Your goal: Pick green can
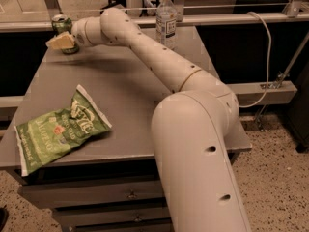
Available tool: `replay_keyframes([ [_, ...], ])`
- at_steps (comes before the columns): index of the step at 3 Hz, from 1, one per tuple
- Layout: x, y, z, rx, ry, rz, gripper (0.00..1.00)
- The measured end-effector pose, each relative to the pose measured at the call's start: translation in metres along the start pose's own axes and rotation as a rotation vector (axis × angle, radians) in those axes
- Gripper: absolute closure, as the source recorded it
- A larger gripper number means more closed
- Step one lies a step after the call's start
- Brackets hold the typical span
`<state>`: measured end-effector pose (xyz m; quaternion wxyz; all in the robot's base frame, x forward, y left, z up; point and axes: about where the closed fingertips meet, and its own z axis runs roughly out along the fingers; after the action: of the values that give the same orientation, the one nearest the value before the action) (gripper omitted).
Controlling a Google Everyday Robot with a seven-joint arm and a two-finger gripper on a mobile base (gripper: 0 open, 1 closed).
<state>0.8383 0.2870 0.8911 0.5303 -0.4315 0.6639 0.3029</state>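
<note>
I am working on the grasp step: the gripper (60, 41) is sitting against the green can (61, 22) at the far left corner of the bench (120, 110). Whether it is closed on the can, I cannot tell. Next I am needing a firm hold, then a straight lift.
</note>
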Motion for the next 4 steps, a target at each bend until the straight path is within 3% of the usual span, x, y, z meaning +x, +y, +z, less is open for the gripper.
replay_keyframes([
  [2,0.002,0.003,-0.002,0.014,-0.04,0.026,0.7],
  [3,-0.009,0.014,-0.034,-0.059,-0.107,0.034,0.99],
  [4,-0.02,0.035,-0.07,-0.17,-0.159,0.031,1.0],
])
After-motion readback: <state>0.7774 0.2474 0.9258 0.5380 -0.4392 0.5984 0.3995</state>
